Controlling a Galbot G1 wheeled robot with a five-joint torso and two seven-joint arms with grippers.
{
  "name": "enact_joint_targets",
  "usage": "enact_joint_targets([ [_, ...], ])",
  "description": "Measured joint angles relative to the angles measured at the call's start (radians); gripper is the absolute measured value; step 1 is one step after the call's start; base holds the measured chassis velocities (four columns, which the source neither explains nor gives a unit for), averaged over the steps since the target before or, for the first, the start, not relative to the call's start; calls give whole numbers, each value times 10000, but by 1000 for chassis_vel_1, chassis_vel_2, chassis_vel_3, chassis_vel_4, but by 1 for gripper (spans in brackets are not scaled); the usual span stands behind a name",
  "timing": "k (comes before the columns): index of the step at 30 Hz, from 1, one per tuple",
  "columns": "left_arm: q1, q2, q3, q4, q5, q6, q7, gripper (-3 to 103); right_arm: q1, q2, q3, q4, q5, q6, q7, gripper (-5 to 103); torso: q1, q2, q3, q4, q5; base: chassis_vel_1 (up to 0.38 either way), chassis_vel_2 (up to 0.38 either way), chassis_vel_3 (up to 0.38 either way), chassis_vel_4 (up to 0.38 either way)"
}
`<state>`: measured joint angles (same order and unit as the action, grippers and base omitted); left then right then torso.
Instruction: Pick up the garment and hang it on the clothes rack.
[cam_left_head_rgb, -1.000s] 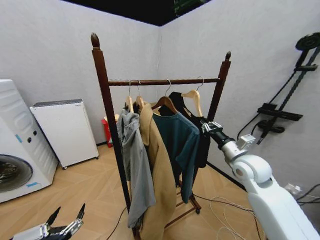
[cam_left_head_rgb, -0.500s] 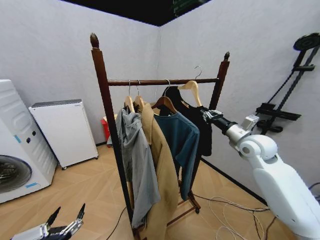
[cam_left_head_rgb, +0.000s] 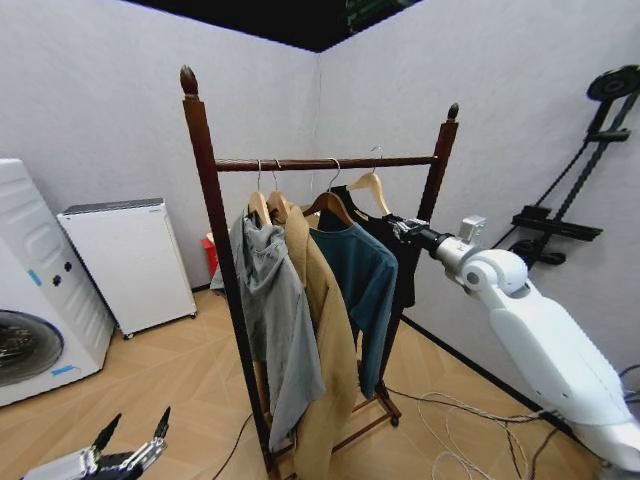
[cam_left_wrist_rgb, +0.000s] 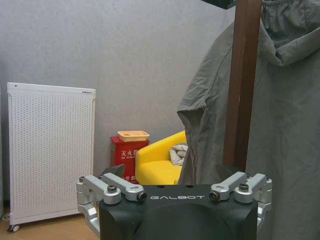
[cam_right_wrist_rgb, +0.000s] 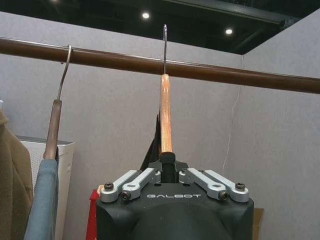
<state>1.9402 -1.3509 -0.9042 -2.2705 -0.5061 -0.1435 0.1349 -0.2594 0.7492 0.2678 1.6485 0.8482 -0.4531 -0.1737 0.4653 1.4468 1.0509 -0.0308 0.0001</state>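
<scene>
clothes rack (cam_left_head_rgb: 212, 205) stands on the wood floor (cam_left_head_rgb: 170, 370), cables (cam_left_head_rgb: 450, 415) trail across the boards by its slatted base. Horizontal bar (cam_right_wrist_rgb: 210, 71) carries four hangers: grey hooded jacket (cam_left_head_rgb: 268, 310), tan coat (cam_left_head_rgb: 322, 345), teal-blue shirt (cam_left_head_rgb: 362, 280), then the garment (cam_left_head_rgb: 398, 250) nearest the far post, its hook at bar level.

garment (cam_left_head_rgb: 398, 250): black top on light wooden hanger, hook at the bar, by far post | clothes rack (cam_left_head_rgb: 205, 190): dark reddish-brown wood, upright, two knobbed posts, one bar
</scene>
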Motion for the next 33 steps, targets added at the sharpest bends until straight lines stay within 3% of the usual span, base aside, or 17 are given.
enact_joint_targets([
  [8, 0, 0, 0, 0, 0, 0, 1, 100, 629, 171, -542, -409, 176, -517, 82, 10, 0, 0, 0, 2, -2, 0, 0, 0, 0],
  [27, 0, 0, 0, 0, 0, -1, 0, 100, 292, 336, -591, -411, -261, -631, 175, 10, 1, 0, 0, 3, -2, 0, 0, 0, 0],
  [32, 0, 0, 0, 0, 0, -1, 1, 100, -791, 16, 259, 538, 156, -612, 652, 30, 1, 0, 0, 5, -4, 0, 0, 0, 0],
  [33, 0, 0, 0, 0, 0, -1, 1, 100, -791, 16, 259, 538, 156, -612, 652, 30, 1, 0, 0, 5, -4, 0, 0, 0, 0],
])
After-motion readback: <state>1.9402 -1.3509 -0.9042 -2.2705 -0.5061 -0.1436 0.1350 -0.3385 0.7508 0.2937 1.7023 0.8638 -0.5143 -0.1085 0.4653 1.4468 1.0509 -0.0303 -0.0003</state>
